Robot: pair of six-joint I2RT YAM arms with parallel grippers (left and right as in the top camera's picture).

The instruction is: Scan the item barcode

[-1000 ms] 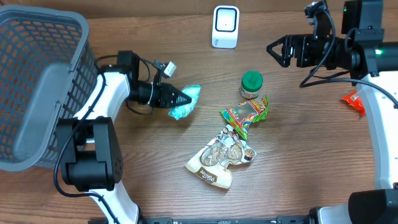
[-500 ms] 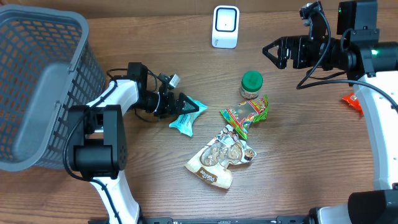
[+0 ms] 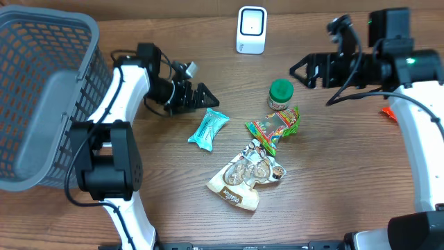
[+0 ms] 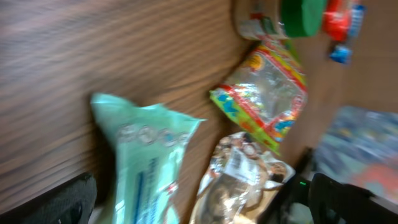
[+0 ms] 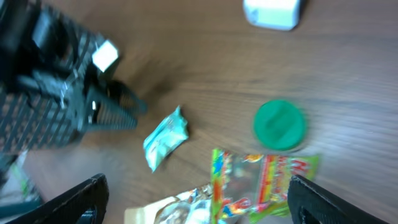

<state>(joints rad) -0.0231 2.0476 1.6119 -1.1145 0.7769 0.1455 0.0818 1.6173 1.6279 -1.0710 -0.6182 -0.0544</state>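
Observation:
A teal packet (image 3: 208,128) lies flat on the wooden table, just below and in front of my left gripper (image 3: 208,97), which stands open and apart from it. In the left wrist view the teal packet (image 4: 146,162) lies between my wide-spread fingers (image 4: 62,202), untouched. The white barcode scanner (image 3: 251,29) stands at the back middle. My right gripper (image 3: 297,71) hovers open above the table, right of the scanner, holding nothing. The right wrist view takes in the packet (image 5: 165,137), the scanner (image 5: 272,12) and the left gripper (image 5: 93,109).
A green-lidded jar (image 3: 280,94), a colourful candy bag (image 3: 274,126) and a brown-and-white snack bag (image 3: 246,177) lie mid-table. A grey mesh basket (image 3: 41,90) fills the left side. A red packet (image 3: 392,112) sits at the right edge.
My left gripper opened and let go of the teal packet, which now lies on the table; the arm drew back. My right arm shifted left.

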